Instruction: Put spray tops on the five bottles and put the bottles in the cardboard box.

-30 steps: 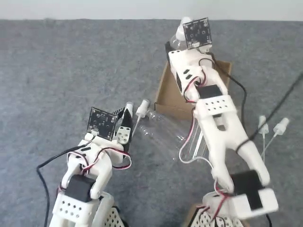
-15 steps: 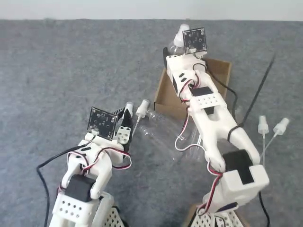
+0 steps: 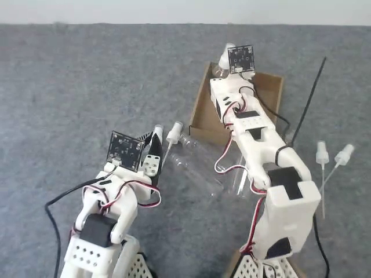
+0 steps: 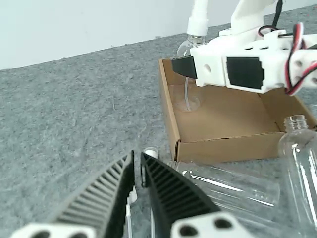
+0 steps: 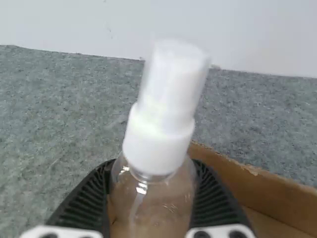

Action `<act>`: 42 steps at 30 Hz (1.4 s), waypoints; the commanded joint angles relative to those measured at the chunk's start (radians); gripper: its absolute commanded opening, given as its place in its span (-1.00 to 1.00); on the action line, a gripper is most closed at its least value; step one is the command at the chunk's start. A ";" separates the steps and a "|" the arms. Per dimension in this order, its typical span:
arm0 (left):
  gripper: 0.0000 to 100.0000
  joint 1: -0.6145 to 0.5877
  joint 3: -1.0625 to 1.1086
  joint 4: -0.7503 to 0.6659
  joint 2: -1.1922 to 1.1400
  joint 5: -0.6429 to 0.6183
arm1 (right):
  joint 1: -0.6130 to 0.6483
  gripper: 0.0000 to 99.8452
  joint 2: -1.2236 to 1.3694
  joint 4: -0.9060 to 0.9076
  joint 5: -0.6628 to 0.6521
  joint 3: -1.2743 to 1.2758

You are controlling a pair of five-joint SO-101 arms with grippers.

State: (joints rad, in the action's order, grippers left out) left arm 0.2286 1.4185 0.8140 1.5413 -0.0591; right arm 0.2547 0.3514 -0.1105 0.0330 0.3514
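A clear bottle (image 5: 153, 168) with a white spray top is held upright by my right gripper (image 5: 151, 203), which is shut on its shoulders. In the high view this bottle (image 3: 224, 59) stands over the far left corner of the cardboard box (image 3: 271, 92). The left wrist view shows the same bottle (image 4: 189, 84) just inside the box (image 4: 223, 119). My left gripper (image 3: 155, 141) hovers near the table's middle with its jaws shut and nothing held. A loose spray top (image 3: 173, 131) lies right beside it.
Two uncapped clear bottles (image 3: 197, 169) (image 3: 240, 176) lie on the grey carpet between the arms, in front of the box. Two more spray tops (image 3: 322, 153) (image 3: 345, 154) lie at the right. A black cable (image 3: 307, 104) runs past the box's right side.
My right arm has stretched out and lowered, bringing the capped bottle down toward the box's far left corner. The left arm has not moved.
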 commanded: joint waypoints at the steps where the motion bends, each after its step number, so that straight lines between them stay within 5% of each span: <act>1: -0.98 0.003 -0.004 -0.032 0.015 0.006 | -0.008 -0.95 -0.010 -0.016 0.009 -0.066; 9: -0.98 0.003 -0.004 -0.032 0.015 0.006 | -0.005 -0.59 -0.004 -0.016 0.011 -0.063; 32: -0.98 0.003 -0.004 -0.032 0.015 0.006 | 0.018 -0.58 -0.010 -0.015 0.009 -0.061; 42: -0.98 0.003 -0.004 -0.034 0.015 0.006 | 0.022 -0.37 -0.012 0.047 0.009 -0.087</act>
State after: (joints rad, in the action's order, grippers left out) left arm 0.2286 1.4185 0.8140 1.5413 -0.0591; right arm 0.2700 0.3621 -0.0721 0.0345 0.3314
